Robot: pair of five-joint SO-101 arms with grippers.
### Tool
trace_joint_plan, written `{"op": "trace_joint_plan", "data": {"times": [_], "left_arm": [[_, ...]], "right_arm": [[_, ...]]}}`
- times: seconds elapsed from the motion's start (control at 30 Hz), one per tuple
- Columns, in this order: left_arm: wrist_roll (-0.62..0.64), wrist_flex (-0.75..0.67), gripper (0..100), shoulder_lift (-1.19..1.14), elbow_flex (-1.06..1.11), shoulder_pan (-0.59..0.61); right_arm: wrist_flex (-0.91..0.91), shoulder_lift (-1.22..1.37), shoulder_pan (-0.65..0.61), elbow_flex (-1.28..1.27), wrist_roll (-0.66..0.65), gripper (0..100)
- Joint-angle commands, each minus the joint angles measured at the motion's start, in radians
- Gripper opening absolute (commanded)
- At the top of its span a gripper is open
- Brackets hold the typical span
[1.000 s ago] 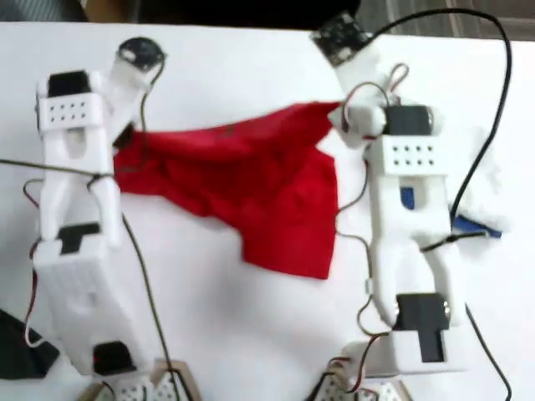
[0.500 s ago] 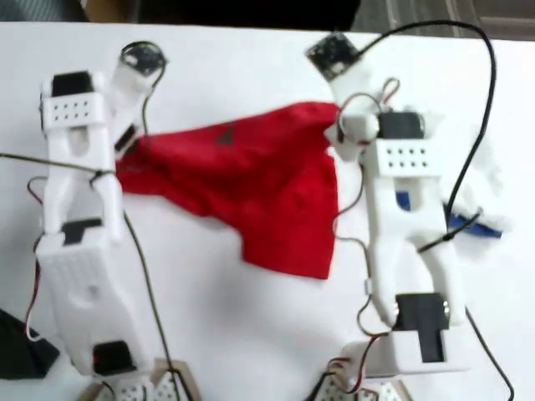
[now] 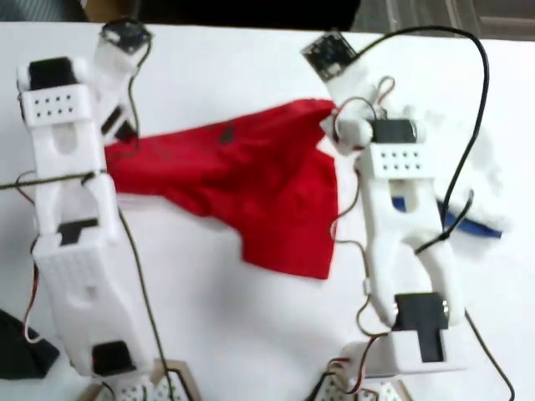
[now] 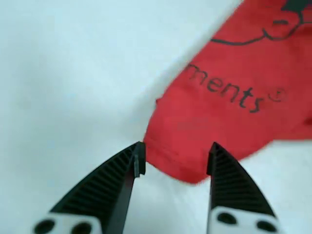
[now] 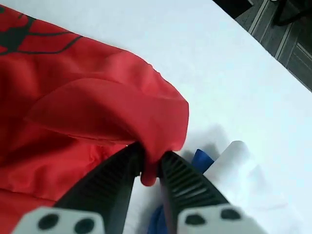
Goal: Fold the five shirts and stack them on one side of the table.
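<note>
red shirt covers the middle of the table; near strip gives passage.

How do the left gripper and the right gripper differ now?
The left gripper is open, with a corner of the red shirt between its fingers; the right gripper is shut on a raised fold. Blue and white cloth lies beside the right gripper, bare table beside the left gripper. Both have black ribbed fingers.

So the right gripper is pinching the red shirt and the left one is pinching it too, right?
Not quite. The right gripper is pinching the red shirt, but the left gripper is open, with the shirt's corner lying between its spread fingers. The left wrist view shows this.
</note>
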State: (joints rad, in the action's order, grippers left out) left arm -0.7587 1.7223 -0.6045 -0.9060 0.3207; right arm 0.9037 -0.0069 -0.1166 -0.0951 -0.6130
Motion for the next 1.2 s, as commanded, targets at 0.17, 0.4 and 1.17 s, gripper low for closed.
{"op": "trace_joint_plan", "data": {"times": [0.17,0.4,1.17], "left_arm": [[-0.183,-0.026,22,-0.038,0.173,0.21],[-0.181,-0.058,22,-0.161,0.231,0.302],[0.173,-0.275,22,-0.235,0.002,0.009]], "right_arm": [[-0.001,-0.004,0.076,-0.009,0.0,2.2],[-0.045,-0.004,0.114,-0.066,-0.002,2.2],[-0.209,-0.005,0.108,-0.092,-0.002,2.2]]}}
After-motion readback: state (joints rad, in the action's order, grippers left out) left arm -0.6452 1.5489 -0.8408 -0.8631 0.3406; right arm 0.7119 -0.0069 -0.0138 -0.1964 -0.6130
